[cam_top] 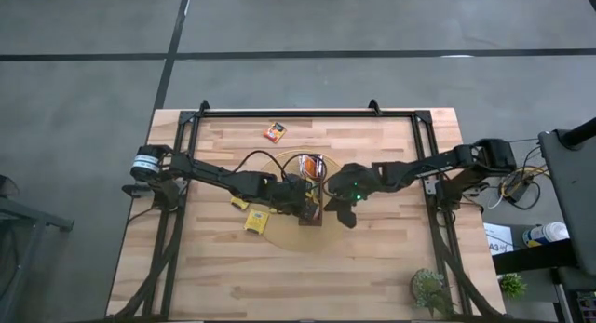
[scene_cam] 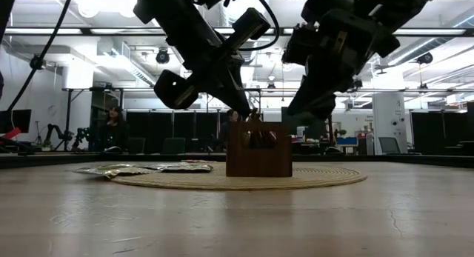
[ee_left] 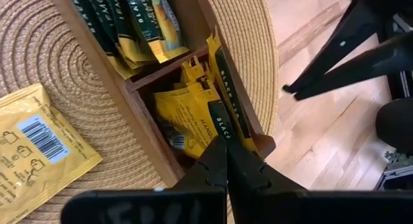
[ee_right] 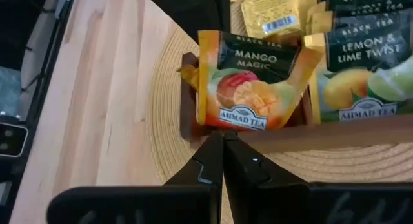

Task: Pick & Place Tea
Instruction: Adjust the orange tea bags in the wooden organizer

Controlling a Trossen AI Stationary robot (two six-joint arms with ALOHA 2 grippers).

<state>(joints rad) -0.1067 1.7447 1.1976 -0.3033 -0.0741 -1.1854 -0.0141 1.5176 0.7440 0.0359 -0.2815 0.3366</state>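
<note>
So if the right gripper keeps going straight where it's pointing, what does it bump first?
Probably the mango tea sachet standing in the tray's end compartment, right ahead of the shut right gripper, though depth is unclear.

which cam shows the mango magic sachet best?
Right wrist view: the Mango Magic sachet faces the camera, label readable, at the end of the tray. Left wrist view shows those sachets edge-on. High view shows only colour specks; low view only the tray's end.

Glossy paper sachets, woven straw mat
</note>
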